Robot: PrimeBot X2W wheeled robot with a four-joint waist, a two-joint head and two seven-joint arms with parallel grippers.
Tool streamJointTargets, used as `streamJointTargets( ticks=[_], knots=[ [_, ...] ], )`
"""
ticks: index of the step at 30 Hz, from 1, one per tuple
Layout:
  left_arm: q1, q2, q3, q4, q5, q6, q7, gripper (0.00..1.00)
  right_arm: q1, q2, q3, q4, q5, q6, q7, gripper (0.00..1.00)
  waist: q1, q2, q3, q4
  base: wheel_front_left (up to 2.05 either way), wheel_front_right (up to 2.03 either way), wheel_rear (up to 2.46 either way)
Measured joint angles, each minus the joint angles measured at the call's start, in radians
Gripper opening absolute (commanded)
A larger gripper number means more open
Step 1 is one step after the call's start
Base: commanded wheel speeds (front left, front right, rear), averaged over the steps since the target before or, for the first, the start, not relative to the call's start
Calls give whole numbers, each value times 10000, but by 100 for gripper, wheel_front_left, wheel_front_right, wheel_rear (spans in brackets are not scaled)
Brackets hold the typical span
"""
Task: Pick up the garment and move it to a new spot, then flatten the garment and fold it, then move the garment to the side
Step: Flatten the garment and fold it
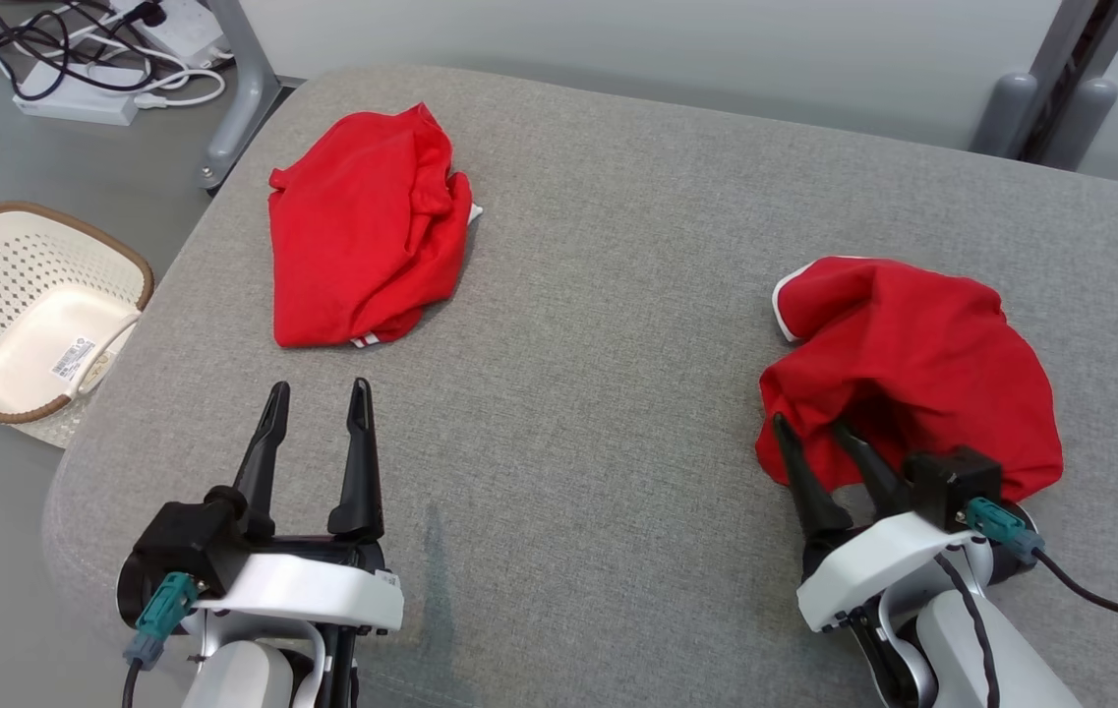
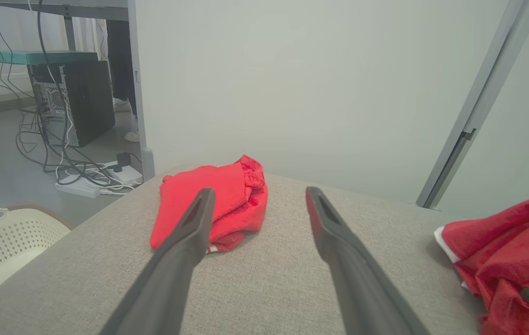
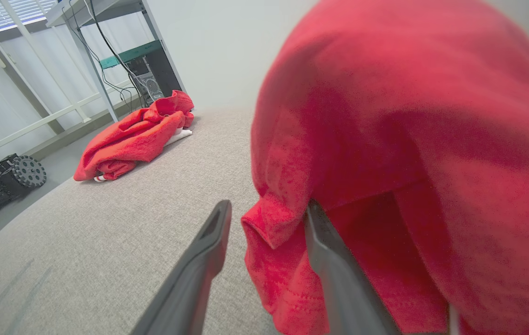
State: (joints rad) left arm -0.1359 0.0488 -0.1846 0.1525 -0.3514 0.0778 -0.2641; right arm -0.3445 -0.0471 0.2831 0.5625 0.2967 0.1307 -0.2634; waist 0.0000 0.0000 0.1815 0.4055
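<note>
A crumpled red garment [image 1: 922, 364] with white trim lies on the right of the grey padded table [image 1: 598, 344]. My right gripper [image 1: 809, 425] is at its near-left edge. In the right wrist view, the right gripper [image 3: 268, 204] stands open with a hem of this garment [image 3: 408, 116] hanging between its fingers and one finger tucked under the cloth. A second red garment [image 1: 362, 236], loosely folded, lies at the far left. My left gripper [image 1: 320, 388] hovers open and empty above the table in front of it, a short way off; the left wrist view shows the left gripper [image 2: 259, 190] framing that garment [image 2: 208, 200].
A cream perforated basket [image 1: 18, 305] stands on the floor left of the table. Power strips and cables [image 1: 106, 59] lie beyond it by a metal leg [image 1: 239, 98]. A grey frame post [image 1: 1060, 88] stands at the back right. A wall runs behind the table.
</note>
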Motion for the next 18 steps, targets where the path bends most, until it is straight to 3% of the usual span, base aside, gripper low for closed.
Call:
streamJointTargets(
  ticks=[1,18],
  knots=[
    [0,0,-25,-8,0,27,0,100,-39,0,15,33,-52,0,0,0,0,0,12,38,0,0,0],
    [43,-4,-198,-29,19,115,0,100,-322,-10,892,-1229,313,0,0,0,0,0,-506,-527,0,0,0]
  ],
)
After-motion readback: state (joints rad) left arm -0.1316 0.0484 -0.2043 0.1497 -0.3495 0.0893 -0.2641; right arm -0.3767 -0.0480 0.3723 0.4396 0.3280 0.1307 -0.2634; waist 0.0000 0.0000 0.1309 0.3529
